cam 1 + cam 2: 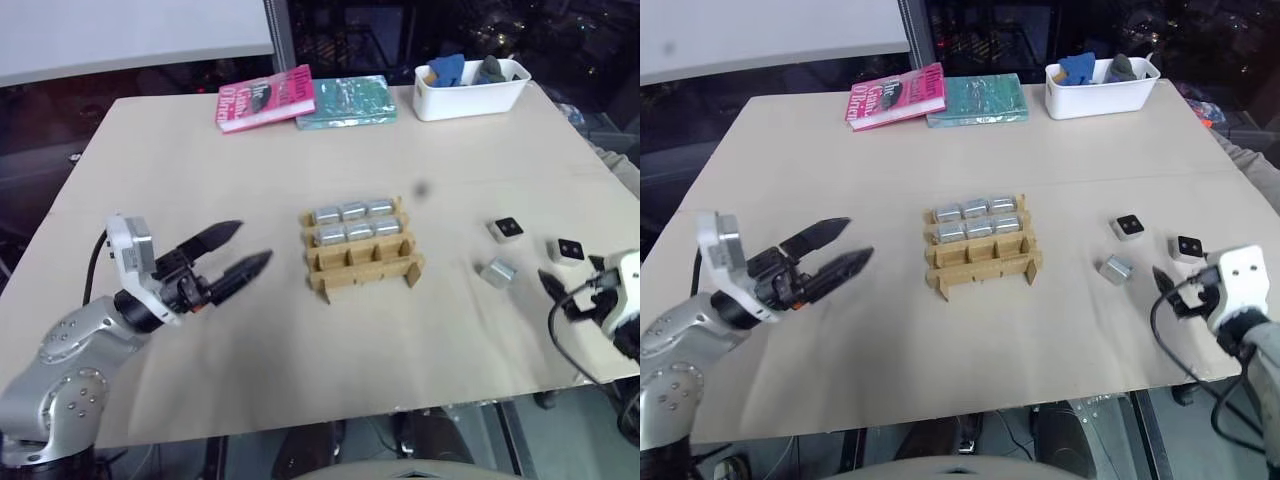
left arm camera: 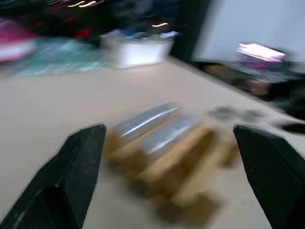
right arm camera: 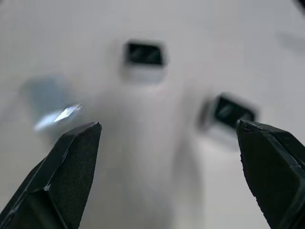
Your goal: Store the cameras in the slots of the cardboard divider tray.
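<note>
Black-fingered L gripper [image 1: 240, 250] hovers over the desk [image 1: 200, 170], left of the cardboard divider tray [image 1: 362, 252], fingers spread wide, nothing between them, pointing toward the tray. Well apart from it. L wrist view: tray lies ahead between both fingertips [image 2: 86, 143], blurred.

R gripper [image 1: 1168, 290] at the desk's right edge, also released, nothing held. R wrist view: three loose cameras lie ahead of it, none touched.

Loose cameras, desk surface, right of tray:
- cam w/ black face up [image 1: 507, 229], farthest back of the three.
- second black-face cam [image 1: 567, 250], just beside R gripper, nearest the desk edge.
- grey cam [image 1: 497, 272], no black face showing, lying at an angle, between tray and R gripper.
All three apart from each other.

Tray: tan cardboard grid, mid-desk, upright on notched legs. Back row holds 3 silver cams [image 1: 353, 211]; middle row holds 3 more [image 1: 358, 232]; front row [image 1: 365, 258] shows bare cardboard slots. Total seen: 6 stored, 3 out.

Far edge of desk: pink book [image 1: 265, 98], teal book [image 1: 346, 101] touching beside it, white bin [image 1: 470, 88] w/ blue and grey items inside. All well apart from tray.
</note>
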Action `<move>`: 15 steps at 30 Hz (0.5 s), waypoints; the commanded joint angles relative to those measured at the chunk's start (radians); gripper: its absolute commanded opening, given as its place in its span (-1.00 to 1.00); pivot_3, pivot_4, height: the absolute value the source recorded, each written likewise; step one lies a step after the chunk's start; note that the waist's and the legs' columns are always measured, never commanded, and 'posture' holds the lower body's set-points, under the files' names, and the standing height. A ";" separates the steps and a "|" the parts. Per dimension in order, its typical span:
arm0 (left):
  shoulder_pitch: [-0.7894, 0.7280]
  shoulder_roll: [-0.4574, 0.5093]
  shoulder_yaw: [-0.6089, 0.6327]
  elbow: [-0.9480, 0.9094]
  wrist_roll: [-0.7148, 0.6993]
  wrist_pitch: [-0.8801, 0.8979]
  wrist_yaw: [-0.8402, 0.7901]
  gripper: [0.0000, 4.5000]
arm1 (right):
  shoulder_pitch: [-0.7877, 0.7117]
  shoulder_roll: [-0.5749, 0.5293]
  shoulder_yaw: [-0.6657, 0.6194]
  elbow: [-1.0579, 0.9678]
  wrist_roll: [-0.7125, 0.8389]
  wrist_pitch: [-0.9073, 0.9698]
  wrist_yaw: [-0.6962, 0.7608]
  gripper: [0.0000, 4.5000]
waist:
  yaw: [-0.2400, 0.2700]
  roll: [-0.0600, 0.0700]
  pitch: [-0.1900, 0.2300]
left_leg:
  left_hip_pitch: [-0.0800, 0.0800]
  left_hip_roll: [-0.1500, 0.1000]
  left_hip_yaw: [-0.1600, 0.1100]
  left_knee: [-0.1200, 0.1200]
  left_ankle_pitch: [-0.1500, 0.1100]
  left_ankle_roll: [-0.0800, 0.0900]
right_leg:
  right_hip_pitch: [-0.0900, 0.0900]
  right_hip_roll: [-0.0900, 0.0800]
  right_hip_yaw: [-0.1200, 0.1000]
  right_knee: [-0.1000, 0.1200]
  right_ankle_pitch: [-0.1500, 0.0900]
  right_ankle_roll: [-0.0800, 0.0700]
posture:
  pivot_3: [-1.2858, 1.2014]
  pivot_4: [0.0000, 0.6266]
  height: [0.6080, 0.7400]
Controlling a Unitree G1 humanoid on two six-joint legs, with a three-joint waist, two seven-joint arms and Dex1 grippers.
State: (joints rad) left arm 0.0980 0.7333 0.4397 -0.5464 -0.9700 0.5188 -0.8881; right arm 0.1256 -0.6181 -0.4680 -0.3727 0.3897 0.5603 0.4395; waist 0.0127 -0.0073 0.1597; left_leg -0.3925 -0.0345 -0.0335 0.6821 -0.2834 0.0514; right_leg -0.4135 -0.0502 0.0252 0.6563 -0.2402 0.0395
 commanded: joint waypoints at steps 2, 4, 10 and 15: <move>-0.034 0.085 -0.049 -0.115 -0.062 0.019 -0.130 0.97 | -0.142 -0.033 -0.002 0.087 -0.001 0.150 -0.079 1.00 | 0.002 0.002 0.001 | 0.000 0.000 0.000 0.000 0.000 0.000 | 0.000 0.000 0.000 0.000 0.000 -0.001 | 0.03 -0.52 1.00; -0.042 0.108 -0.058 -0.121 -0.058 0.015 -0.164 0.97 | -0.190 -0.033 0.007 0.122 0.003 0.206 -0.096 1.00 | 0.000 0.003 0.001 | 0.000 0.000 0.000 0.000 0.000 0.000 | 0.000 0.000 0.000 0.000 0.000 -0.001 | 0.03 -0.52 1.00; -0.048 0.133 -0.051 -0.132 -0.061 0.009 -0.208 0.97 | -0.267 -0.042 0.026 0.195 -0.012 0.281 -0.119 1.00 | -0.001 0.004 0.002 | 0.000 0.000 0.001 -0.001 0.000 0.001 | 0.000 0.001 0.000 0.000 0.001 0.002 | 0.03 -0.52 1.00; -0.043 0.134 -0.050 -0.140 -0.051 0.002 -0.221 0.97 | -0.295 -0.035 0.049 0.239 -0.034 0.287 -0.124 1.00 | -0.001 0.004 0.002 | 0.000 0.000 0.001 -0.001 0.000 0.001 | 0.000 0.002 0.000 0.000 0.002 0.003 | 0.03 -0.52 1.00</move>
State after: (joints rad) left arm 0.0550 0.8589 0.3784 -0.6589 -1.0141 0.5376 -1.0972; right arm -0.1544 -0.6416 -0.4127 -0.1324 0.3635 0.8524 0.3199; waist 0.0113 -0.0031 0.1617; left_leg -0.3927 -0.0346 -0.0325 0.6815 -0.2836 0.0528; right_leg -0.4137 -0.0482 0.0254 0.6561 -0.2387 0.0422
